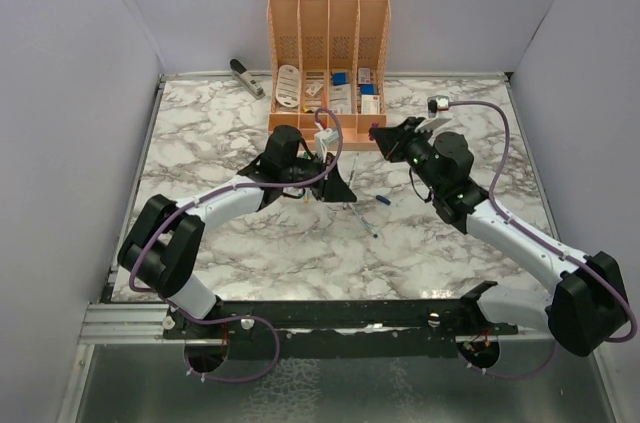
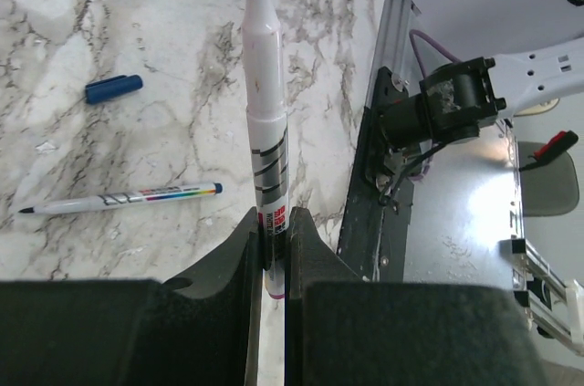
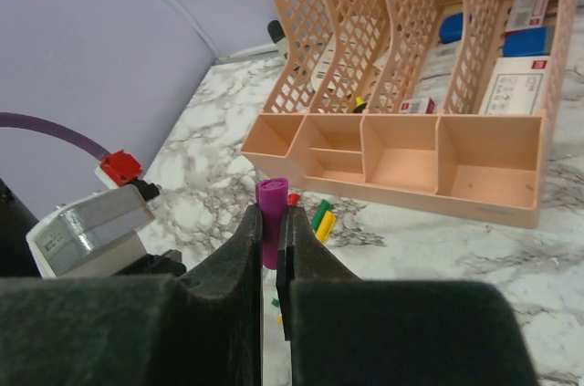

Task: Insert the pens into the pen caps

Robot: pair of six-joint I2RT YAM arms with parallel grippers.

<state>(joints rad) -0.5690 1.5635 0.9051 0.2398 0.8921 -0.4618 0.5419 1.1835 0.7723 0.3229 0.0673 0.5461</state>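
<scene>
Firstly, left pincer [image 2: 272,226]: pressed together on the lower barrel of a white pen [image 2: 265,85], whose dark red tip points away from it.
Pen label: red patch with print just above the fingers, too small to read.
Right pincer [image 3: 271,226]: pinching a purple cap [image 3: 271,193].
Second pen [image 2: 123,197]: flat on the table [image 2: 137,3], left of the left pincer; rainbow band, print illegible.
Blue cap [image 2: 114,88]: beyond that pen.
Green cap [image 3: 321,214], yellow cap [image 3: 327,226]: just beyond the right pincer, before the peach organiser [image 3: 392,167].
</scene>
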